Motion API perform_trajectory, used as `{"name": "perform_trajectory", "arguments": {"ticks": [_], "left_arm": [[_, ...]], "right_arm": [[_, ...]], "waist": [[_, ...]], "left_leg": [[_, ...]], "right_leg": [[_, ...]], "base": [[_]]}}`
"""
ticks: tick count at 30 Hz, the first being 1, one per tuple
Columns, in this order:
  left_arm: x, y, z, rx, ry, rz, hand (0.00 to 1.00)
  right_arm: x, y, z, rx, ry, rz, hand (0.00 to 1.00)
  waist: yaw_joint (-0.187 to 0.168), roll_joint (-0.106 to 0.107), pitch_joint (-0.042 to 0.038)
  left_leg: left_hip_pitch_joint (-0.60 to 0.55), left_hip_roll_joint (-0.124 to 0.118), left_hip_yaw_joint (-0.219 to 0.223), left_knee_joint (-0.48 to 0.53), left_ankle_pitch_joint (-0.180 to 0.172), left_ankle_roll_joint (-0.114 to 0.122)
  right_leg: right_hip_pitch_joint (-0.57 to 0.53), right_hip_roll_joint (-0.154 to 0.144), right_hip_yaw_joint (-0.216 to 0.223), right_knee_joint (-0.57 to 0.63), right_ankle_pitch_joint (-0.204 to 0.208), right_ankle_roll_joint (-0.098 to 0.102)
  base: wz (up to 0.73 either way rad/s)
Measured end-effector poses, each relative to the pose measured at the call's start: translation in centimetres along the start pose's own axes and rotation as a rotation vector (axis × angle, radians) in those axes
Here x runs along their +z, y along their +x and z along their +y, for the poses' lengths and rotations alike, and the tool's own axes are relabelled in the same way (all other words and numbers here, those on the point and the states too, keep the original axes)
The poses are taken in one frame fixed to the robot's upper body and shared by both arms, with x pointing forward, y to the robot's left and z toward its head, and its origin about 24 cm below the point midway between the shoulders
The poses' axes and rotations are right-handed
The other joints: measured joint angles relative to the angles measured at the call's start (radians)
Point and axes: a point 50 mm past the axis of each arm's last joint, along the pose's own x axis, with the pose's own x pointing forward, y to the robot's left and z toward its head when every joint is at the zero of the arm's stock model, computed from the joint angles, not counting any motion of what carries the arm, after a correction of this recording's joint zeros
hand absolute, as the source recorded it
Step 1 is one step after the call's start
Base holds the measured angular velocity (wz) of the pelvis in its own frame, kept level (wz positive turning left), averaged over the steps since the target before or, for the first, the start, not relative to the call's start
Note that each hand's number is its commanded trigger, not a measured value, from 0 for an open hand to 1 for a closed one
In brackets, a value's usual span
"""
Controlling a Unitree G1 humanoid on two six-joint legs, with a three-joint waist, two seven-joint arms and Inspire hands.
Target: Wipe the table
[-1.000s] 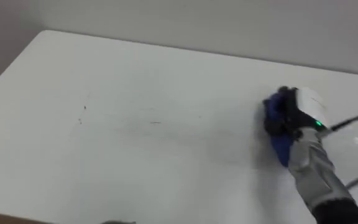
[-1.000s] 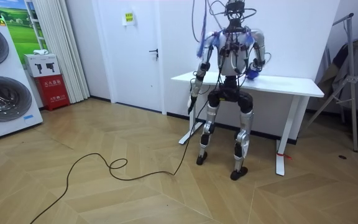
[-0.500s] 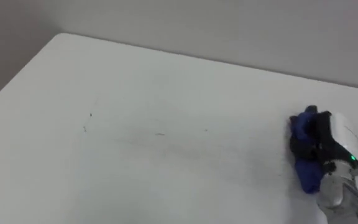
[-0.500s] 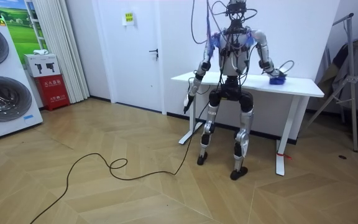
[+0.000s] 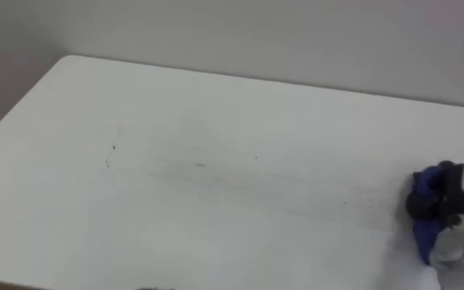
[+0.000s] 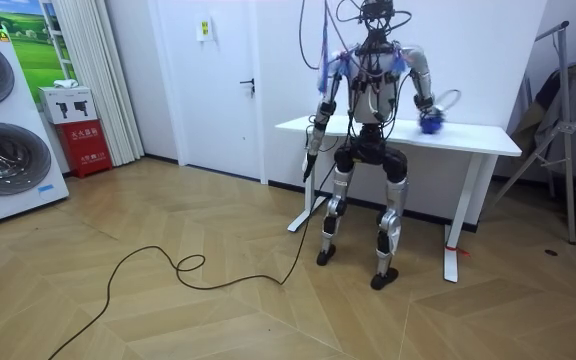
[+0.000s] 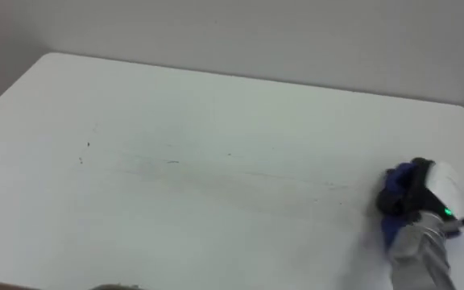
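Observation:
The white table (image 5: 216,209) spreads across both eye views. My right hand (image 5: 451,201) rests near its right end, fingers curled round a blue cloth (image 5: 425,197) that lies against the tabletop. The right eye view has the same hand (image 7: 427,196) and cloth (image 7: 393,201). A few small dark specks (image 5: 113,148) and faint streaks mark the left middle of the table. In the room view I stand at the table's front edge, with the right hand (image 6: 426,118) and the cloth (image 6: 431,124) on top of it. My left hand (image 6: 308,165) hangs by the table's left end.
A plain wall runs right behind the table's far edge. The room view has a door (image 6: 223,80) behind me, washing machines (image 6: 3,130) and a red box (image 6: 83,145) at its left, and a metal rack (image 6: 568,130) at its right.
My right hand has slid the blue cloth to the right across the tabletop, toward the right end. The eye view has shifted a little. The left hand still hangs at my side.

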Motion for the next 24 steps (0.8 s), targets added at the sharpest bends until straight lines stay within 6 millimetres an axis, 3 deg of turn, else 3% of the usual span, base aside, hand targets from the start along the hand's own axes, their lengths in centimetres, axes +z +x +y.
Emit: {"name": "perform_trajectory", "arguments": {"ticks": [2, 5, 8, 9, 11, 12, 15, 17, 22, 23, 24], "left_arm": [[-0.2, 0.1, -0.1, -0.022, 0.006, 0.025, 0.0], [-2.4, -0.4, 1.0, -0.006, 0.005, 0.109, 0.0], [-4.6, -1.1, 1.4, 0.003, 0.009, 0.194, 0.0], [-4.7, -1.2, 1.4, 0.002, 0.012, 0.197, 0.0], [-4.9, -1.2, 1.0, -0.006, 0.004, 0.201, 0.0], [-4.8, -1.2, 1.0, -0.008, 0.004, 0.197, 0.0], [-3.0, -0.6, 0.6, -0.016, -0.004, 0.134, 0.0], [-1.6, -0.3, 0.3, -0.018, -0.012, 0.088, 0.0], [1.6, 0.0, -0.2, -0.022, -0.033, -0.059, 0.0], [2.0, 0.1, -0.3, -0.021, -0.032, -0.08, 0.0], [2.2, 0.1, -0.4, -0.021, -0.033, -0.088, 0.0]], "right_arm": [[5.0, 1.0, -0.1, 0.04, -0.041, -0.169, 1.0], [7.1, 1.6, -0.6, 0.051, -0.057, -0.229, 1.0], [5.2, 1.4, 0.4, 0.093, -0.078, -0.166, 1.0], [4.6, 1.2, 0.7, 0.106, -0.086, -0.149, 1.0], [3.2, 0.7, 1.1, 0.106, -0.061, -0.138, 1.0], [3.0, 0.6, 1.2, 0.104, -0.059, -0.141, 1.0], [2.7, 0.1, 1.4, 0.098, -0.058, -0.159, 1.0], [1.8, -0.7, 2.1, 0.115, -0.056, -0.155, 1.0], [0.5, -2.2, 3.3, 0.14, -0.064, -0.17, 1.0], [0.3, -2.4, 3.5, 0.145, -0.057, -0.166, 0.93], [0.2, -2.5, 3.5, 0.146, -0.054, -0.163, 0.73]], "waist": [[0.06, 0.001, 0.0031], [0.088, -0.01, 0.0047], [0.079, -0.01, 0.011], [0.079, -0.008, 0.0127], [0.07, 0.007, 0.0249], [0.065, 0.012, 0.0257], [0.043, 0.015, 0.0235], [0.027, 0.018, 0.0093], [-0.027, 0.012, 0.0047], [-0.036, 0.011, 0.0009], [-0.04, 0.011, -0.0007]], "left_leg": [[-0.011, -0.004, -0.021, -0.002, 0.001, -0.001], [-0.021, -0.015, -0.067, -0.003, 0.006, 0.006], [-0.016, -0.02, -0.09, -0.002, 0.004, 0.007], [-0.015, -0.02, -0.091, -0.002, 0.005, 0.007], [-0.004, -0.02, -0.086, -0.002, 0.004, 0.008], [-0.003, -0.02, -0.085, -0.003, 0.004, 0.008], [-0.001, -0.02, -0.074, -0.011, 0.002, 0.005], [0.003, -0.02, -0.065, -0.013, 0.002, 0.006], [0.031, -0.02, -0.049, -0.017, 0.0, 0.008], [0.036, -0.02, -0.039, -0.017, 0.0, 0.01], [0.037, -0.02, -0.036, -0.017, -0.001, 0.011]], "right_leg": [[-0.005, -0.001, -0.013, -0.001, -0.005, 0.0], [0.022, -0.005, -0.061, -0.021, -0.01, 0.007], [0.062, -0.007, -0.113, -0.035, -0.013, 0.012], [0.064, -0.007, -0.114, -0.034, -0.014, 0.013], [0.077, -0.007, -0.117, -0.038, -0.016, 0.017], [0.079, -0.007, -0.117, -0.04, -0.017, 0.018], [0.077, -0.006, -0.106, -0.05, -0.028, 0.014], [0.078, -0.007, -0.101, -0.05, -0.029, 0.015], [0.094, -0.008, -0.081, -0.05, -0.029, 0.016], [0.094, -0.01, -0.072, -0.048, -0.03, 0.017], [0.094, -0.011, -0.07, -0.048, -0.029, 0.017]], "base": [[0.28], [0.46], [0.43], [0.29], [0.03], [0.0], [-0.05], [-0.07], [-0.1], [-0.16], [-0.12]]}}
